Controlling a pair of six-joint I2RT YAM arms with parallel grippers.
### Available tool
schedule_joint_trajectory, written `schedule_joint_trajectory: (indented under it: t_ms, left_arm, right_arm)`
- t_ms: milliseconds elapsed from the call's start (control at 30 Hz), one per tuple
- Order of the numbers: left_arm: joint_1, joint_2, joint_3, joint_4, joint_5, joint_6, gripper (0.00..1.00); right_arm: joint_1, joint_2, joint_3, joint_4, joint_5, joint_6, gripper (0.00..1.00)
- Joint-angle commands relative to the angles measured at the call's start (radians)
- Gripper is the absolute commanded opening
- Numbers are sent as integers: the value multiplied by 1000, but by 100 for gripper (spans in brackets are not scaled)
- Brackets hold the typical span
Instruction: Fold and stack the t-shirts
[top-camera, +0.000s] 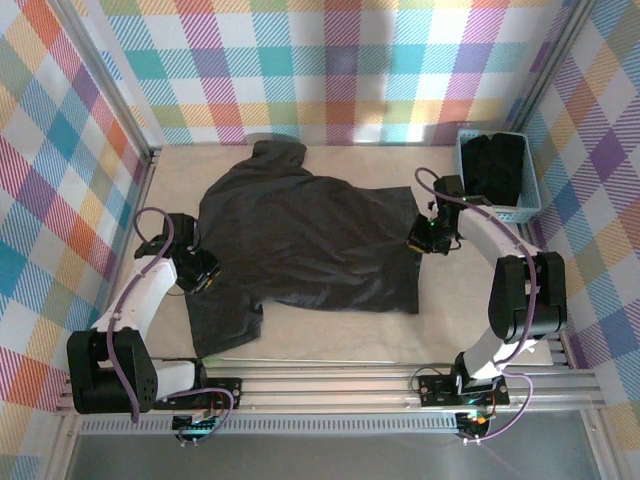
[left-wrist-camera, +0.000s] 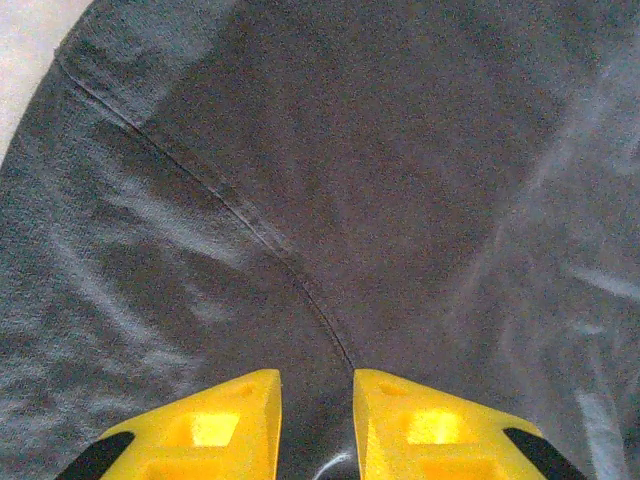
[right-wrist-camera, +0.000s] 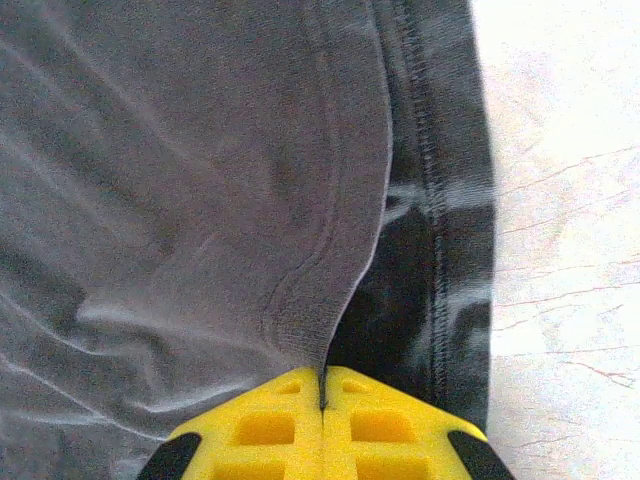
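One charcoal-black short-sleeved cotton t-shirt (top-camera: 310, 240) lies spread across the middle of the pale beige table (top-camera: 350, 335), with its hem to the right and a sleeve trailing toward the near left. More dark fabric is bundled in the light blue plastic mesh basket (top-camera: 515, 212) at the far right. The right gripper (right-wrist-camera: 322, 372) is clenched on the upper layer of cloth just inside the stitched hem. The left gripper (left-wrist-camera: 317, 378) sits over a curved seam at the shirt's left side, fingers parted, pinching nothing I can see. A clean fold probably needs the left to take hold first. Both should then lift together and level, keeping the cloth taut so no wrinkle is trapped.
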Motion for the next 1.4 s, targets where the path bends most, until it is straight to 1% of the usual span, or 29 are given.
schedule_joint_trajectory:
  t_ms: [0, 33, 67, 133, 167, 200, 267, 300, 367, 500, 600, 667, 733, 833, 967, 1133, 1367]
  left_arm:
    - [22, 15, 25, -36, -8, 33, 28]
    - [35, 16, 26, -41, -4, 33, 29]
    - [49, 17, 24, -55, -3, 35, 29]
    - [68, 16, 23, -95, -29, 33, 32]
    - [77, 8, 17, -118, -57, 28, 33]
    - [86, -9, 6, -131, -86, 21, 35]
    - [104, -48, -30, -138, -137, 4, 36]
    - [117, -62, -46, -133, -144, -3, 36]
    - [135, -64, -73, -112, -125, -16, 36]
    - [136, -30, -85, -76, -89, -36, 35]
    - [136, -32, -85, -68, -91, -38, 33]
    - [136, -37, -85, -65, -84, -36, 33]
    - [136, -38, -82, -65, -74, -33, 32]
    - [136, -48, -78, -71, -67, -27, 31]
    - [136, -60, -76, -71, -59, -23, 30]
    - [136, -59, -73, -66, -51, -17, 30]
    - [136, -62, -69, -64, -41, -15, 29]
  right_arm:
    - [-48, 72, 32, -4, 23, -18, 0]
    - [-61, 94, 45, -6, 26, -18, 0]
    - [-75, 109, 55, -12, 32, -15, 8]
    - [-87, 96, 55, -23, 55, -4, 30]
    - [-86, 69, 44, -27, 76, 8, 39]
    - [-85, 30, 20, -30, 83, 28, 44]
    - [-75, -73, -46, -33, 96, 90, 48]
    - [-57, -144, -105, -31, 95, 131, 48]
    - [-8, -253, -202, -50, 91, 220, 47]
    - [96, -491, -422, -88, 73, 433, 46]
    - [143, -624, -533, -83, 43, 555, 44]
    - [153, -671, -569, -73, 37, 595, 45]
    - [153, -678, -586, -70, 35, 618, 45]
    - [153, -658, -621, -27, -4, 662, 45]
    - [153, -633, -676, 32, -25, 705, 41]
    - [153, -628, -682, 68, -6, 704, 41]
    - [153, -570, -647, 109, 8, 684, 38]
